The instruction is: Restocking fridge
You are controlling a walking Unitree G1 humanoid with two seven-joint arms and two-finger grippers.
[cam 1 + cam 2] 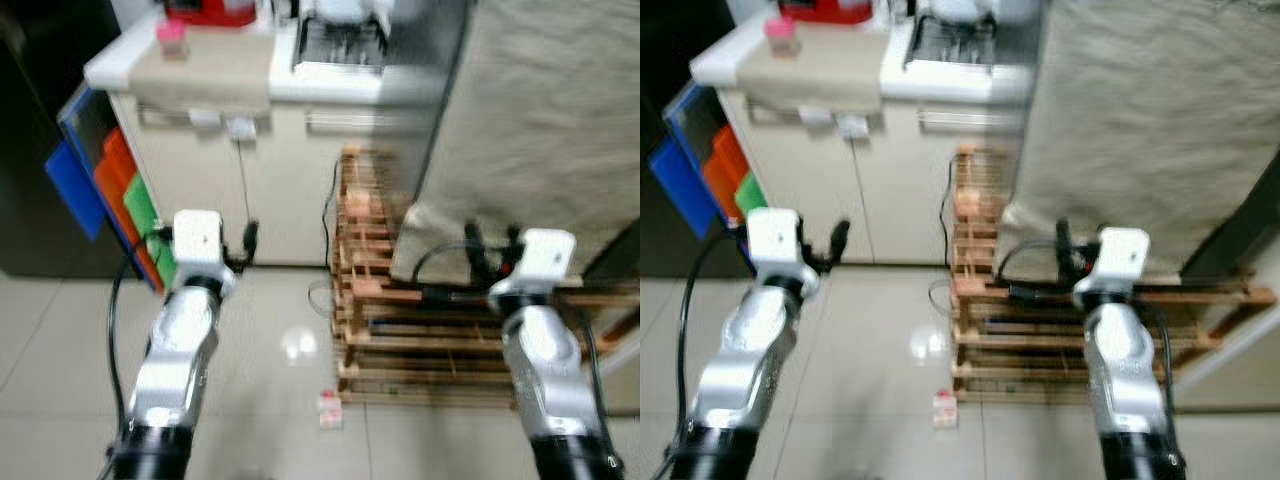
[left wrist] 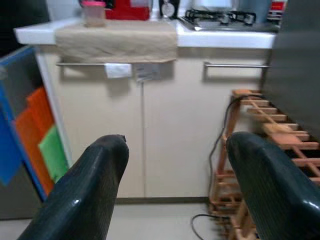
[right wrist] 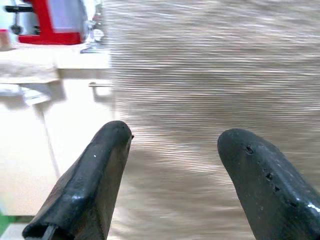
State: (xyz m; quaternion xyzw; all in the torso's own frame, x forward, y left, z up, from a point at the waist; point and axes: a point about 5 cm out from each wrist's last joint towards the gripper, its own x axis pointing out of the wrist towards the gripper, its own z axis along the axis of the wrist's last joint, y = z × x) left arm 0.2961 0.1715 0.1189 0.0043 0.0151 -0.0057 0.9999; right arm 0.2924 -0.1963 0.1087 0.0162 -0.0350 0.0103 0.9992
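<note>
A tall grey unit (image 1: 448, 90) draped in beige cloth (image 1: 550, 120) stands at the right; whether it is the fridge I cannot tell. My left arm (image 1: 185, 340) is raised over the tiled floor. Its gripper (image 2: 177, 145) is open and empty, facing the cream cabinet doors (image 2: 150, 130). My right arm (image 1: 545, 350) is raised before the wooden rack (image 1: 400, 310). The right gripper (image 3: 175, 132) is open and empty, close to the beige cloth (image 3: 210, 75). A small pink-and-white carton (image 1: 329, 409) lies on the floor between the arms.
A white counter (image 1: 200, 60) carries a red appliance (image 1: 210, 10), a pink-lidded jar (image 1: 172, 38) and a hob (image 1: 340, 40). Blue, orange and green panels (image 1: 110, 180) lean at the left beside a dark tall surface (image 1: 30, 150). A cable (image 1: 330, 230) hangs by the rack.
</note>
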